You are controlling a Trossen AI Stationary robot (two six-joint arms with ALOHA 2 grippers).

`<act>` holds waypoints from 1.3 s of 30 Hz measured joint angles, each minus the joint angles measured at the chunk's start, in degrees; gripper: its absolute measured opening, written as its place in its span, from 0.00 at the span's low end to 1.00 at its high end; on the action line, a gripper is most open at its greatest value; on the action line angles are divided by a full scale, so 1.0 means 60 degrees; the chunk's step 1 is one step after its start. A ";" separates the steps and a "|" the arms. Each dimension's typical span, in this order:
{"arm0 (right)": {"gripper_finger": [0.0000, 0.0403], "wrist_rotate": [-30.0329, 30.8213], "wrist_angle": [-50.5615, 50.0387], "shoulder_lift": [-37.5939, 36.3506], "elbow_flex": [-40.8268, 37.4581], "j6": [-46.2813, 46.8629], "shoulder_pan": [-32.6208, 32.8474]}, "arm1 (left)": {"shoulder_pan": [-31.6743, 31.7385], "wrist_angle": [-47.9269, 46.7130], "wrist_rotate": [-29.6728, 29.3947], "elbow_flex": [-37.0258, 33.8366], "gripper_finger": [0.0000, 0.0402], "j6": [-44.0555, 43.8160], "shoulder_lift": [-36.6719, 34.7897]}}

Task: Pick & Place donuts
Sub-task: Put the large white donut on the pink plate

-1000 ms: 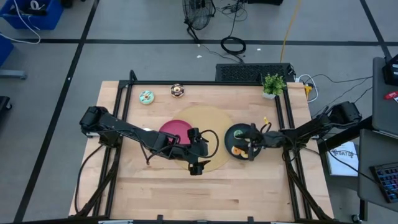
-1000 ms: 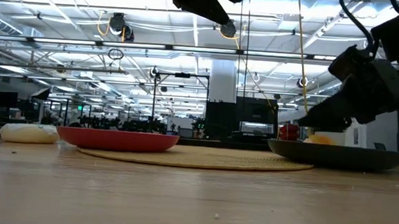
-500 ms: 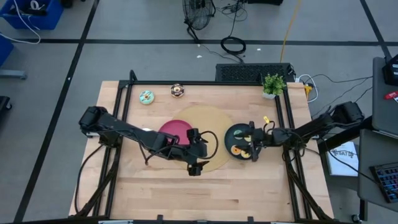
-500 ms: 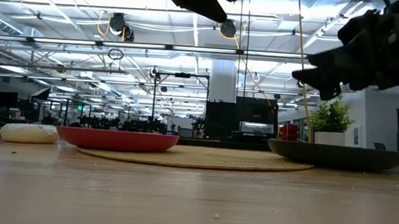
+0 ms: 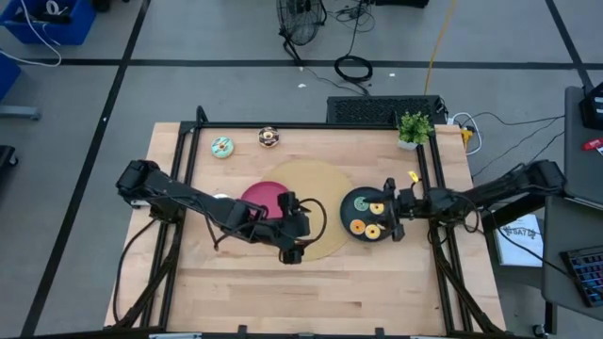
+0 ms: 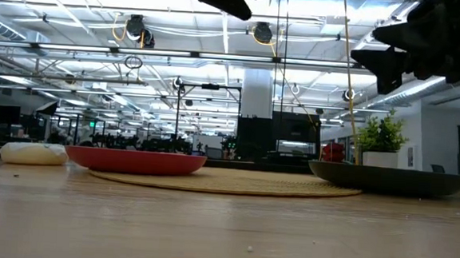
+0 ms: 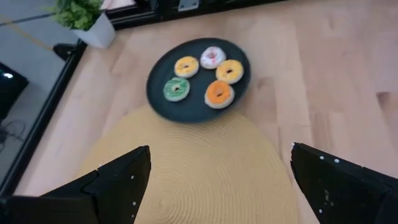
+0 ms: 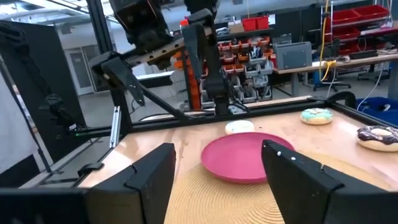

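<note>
Black plate (image 5: 350, 216) holds five donuts (image 7: 201, 76). Teal donut (image 5: 221, 147) and chocolate donut (image 5: 269, 137) sit at the surface's far edge. Right gripper (image 5: 389, 211) open, empty, beside plate. Left gripper (image 5: 288, 231) open over the woven mat (image 5: 320, 179).

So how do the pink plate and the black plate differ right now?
The pink plate is empty; the black plate holds five donuts. The pink plate lies nearer the left gripper, the black plate beside the right gripper. Both are round and overlap the woven mat.
</note>
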 joint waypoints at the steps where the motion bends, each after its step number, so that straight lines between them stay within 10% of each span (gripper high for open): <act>1: 0.56 0.0006 -0.0306 -0.0328 0.0000 -0.0023 0.0000 | 0.0000 0.0016 -0.0071 -0.0029 0.95 -0.0038 0.0000; 13: 0.56 -0.0032 -0.4896 -0.4011 0.0007 -0.0524 0.0000 | 0.0000 0.0361 -0.0389 -0.1062 0.95 -0.0552 -0.0647; 27: 0.56 0.0073 -0.8029 -0.6728 -0.0004 -0.1066 -0.0022 | -0.0219 0.4122 -0.0443 -0.5658 0.95 -0.0846 -0.3935; 39: 0.56 0.0584 -0.6957 -0.6808 -0.0004 -0.0784 -0.0025 | -0.0211 0.6965 -0.0416 -0.8802 0.95 -0.3665 -0.5302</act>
